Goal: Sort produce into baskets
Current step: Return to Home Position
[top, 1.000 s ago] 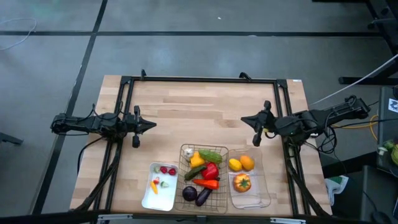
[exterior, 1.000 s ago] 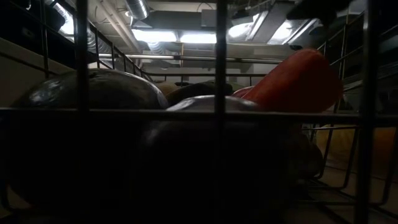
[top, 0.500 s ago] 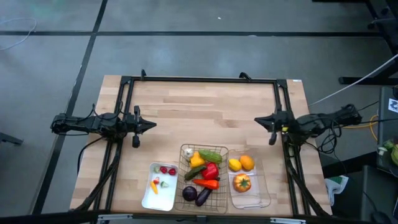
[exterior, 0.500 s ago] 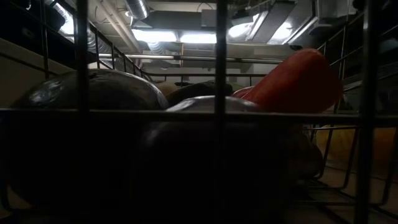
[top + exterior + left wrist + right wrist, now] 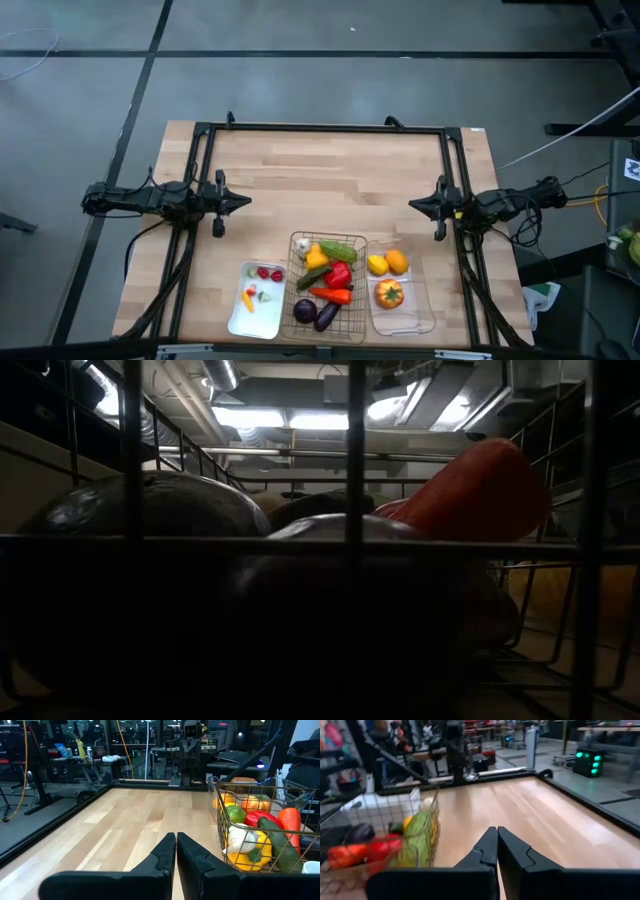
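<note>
Sorting judged all but complete: no loose produce on the pale wooden table (image 5: pixel 320 170); every piece already inside one of three containers side by side at one table edge. At the left, flat white tray (image 5: pixel 236 320), smooth, shallow, round-cornered, with tiny red balls (image 5: pixel 270 273) and a few small bits too small to name; in the middle, wire-mesh basket (image 5: pixel 291 290), thin dark metal grid, open-walled, heaped with glossy yellow pepper (image 5: pixel 317 257), red pepper (image 5: pixel 338 275), long green cucumber (image 5: pixel 340 249), tapered carrot (image 5: pixel 333 296) and dark purple eggplant (image 5: pixel 327 318); at the right, clear plastic bin (image 5: pixel 405 322), rigid and see-through, with oval lemon (image 5: pixel 377 265), round orange (image 5: pixel 398 261) and one ribbed orange-red fruit (image 5: pixel 389 293); left gripper (image 5: pixel 240 200) over the table's left side, well apart from the tray, jaws pressed together on nothing; right gripper (image 5: pixel 418 205) over the right side, apart from the bin, jaws likewise together and empty. Probably left: only the parking of the arms.
</note>
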Available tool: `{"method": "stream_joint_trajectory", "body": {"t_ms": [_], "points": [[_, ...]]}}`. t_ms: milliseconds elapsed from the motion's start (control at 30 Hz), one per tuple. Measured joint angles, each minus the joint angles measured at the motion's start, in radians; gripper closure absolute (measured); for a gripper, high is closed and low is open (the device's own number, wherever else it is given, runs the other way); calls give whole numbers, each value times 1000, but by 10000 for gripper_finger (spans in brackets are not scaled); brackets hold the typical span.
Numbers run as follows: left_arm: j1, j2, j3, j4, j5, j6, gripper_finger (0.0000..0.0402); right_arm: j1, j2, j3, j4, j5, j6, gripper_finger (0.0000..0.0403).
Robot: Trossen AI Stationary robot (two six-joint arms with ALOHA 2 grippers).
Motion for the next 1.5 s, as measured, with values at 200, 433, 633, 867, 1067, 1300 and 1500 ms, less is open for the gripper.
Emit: {"method": "stream_joint_trajectory", "body": {"t_ms": [200, 433, 633, 867, 1067, 1300, 1500], "points": [[0, 0, 0, 0, 0, 0, 389, 0, 0, -84, 193, -14, -93, 391], [0, 0, 0, 0, 0, 0, 389, -2, 1, -109, 228, 27, -115, 391], [0, 0, 0, 0, 0, 0, 389, -65, 0, -114, 277, -18, -196, 391], [0, 0, 0, 0, 0, 0, 389, -191, 1, -111, 222, -182, -165, 391], [0, 0, 0, 0, 0, 0, 389, -269, 1, -108, 186, -284, -127, 391], [0, 0, 0, 0, 0, 0, 389, -303, 4, -108, 177, -329, -131, 391], [0, 0, 0, 0, 0, 0, 389, -301, 4, -109, 176, -330, -151, 391]]}}
